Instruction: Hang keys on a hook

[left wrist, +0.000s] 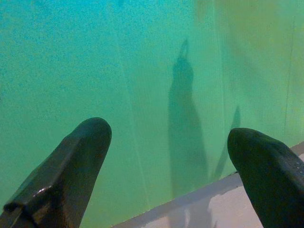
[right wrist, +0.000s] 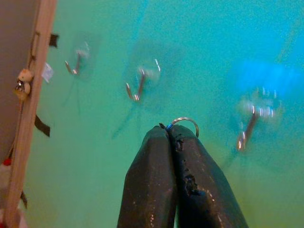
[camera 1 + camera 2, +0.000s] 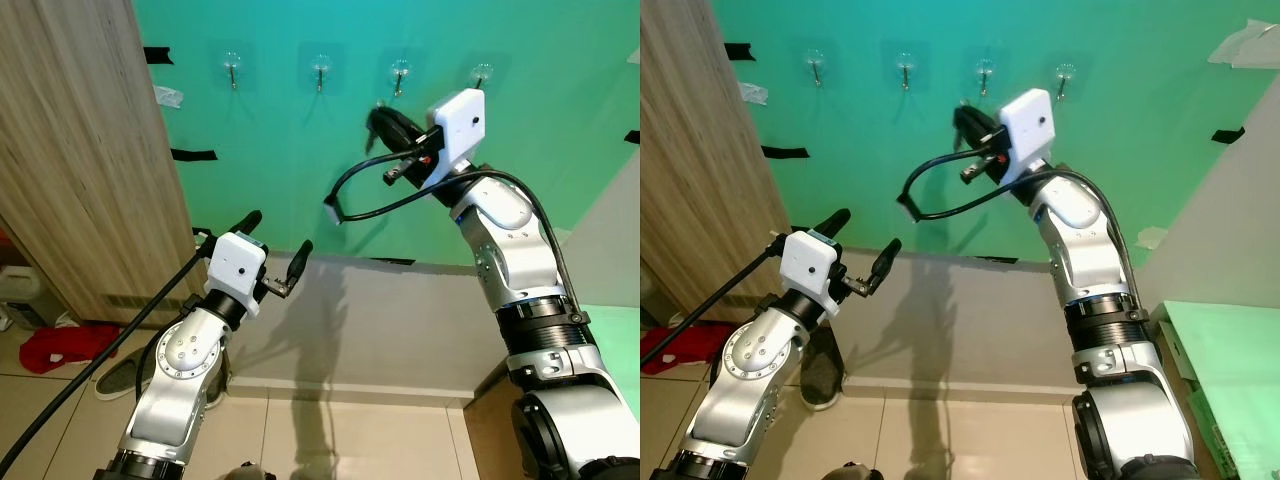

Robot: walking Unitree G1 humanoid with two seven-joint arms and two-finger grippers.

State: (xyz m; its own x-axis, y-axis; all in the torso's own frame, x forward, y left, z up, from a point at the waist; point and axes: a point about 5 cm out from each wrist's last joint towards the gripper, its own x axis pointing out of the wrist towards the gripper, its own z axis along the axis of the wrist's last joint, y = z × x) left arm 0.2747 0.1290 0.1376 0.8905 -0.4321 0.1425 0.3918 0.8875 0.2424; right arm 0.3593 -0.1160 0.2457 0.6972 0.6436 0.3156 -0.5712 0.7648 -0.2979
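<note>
Several clear-backed metal hooks (image 3: 320, 68) sit in a row high on the green wall (image 3: 290, 180). My right gripper (image 3: 378, 122) is raised just below the row, between the second hook and the third hook (image 3: 400, 70). In the right wrist view it (image 2: 168, 130) is shut on a silver key ring (image 2: 185, 123), whose loop pokes out past the fingertips; the keys themselves are hidden. One hook (image 2: 137, 88) is above-left of the ring, another hook (image 2: 247, 130), blurred, to its right. My left gripper (image 3: 277, 235) is open and empty, held low in front of the wall.
A wooden cabinet side (image 3: 70, 150) stands at the left. Black tape strips (image 3: 192, 154) dot the wall. A shoe (image 3: 120, 375) and a red cloth (image 3: 60, 345) lie on the floor below. A black cable (image 3: 350, 200) loops under my right wrist.
</note>
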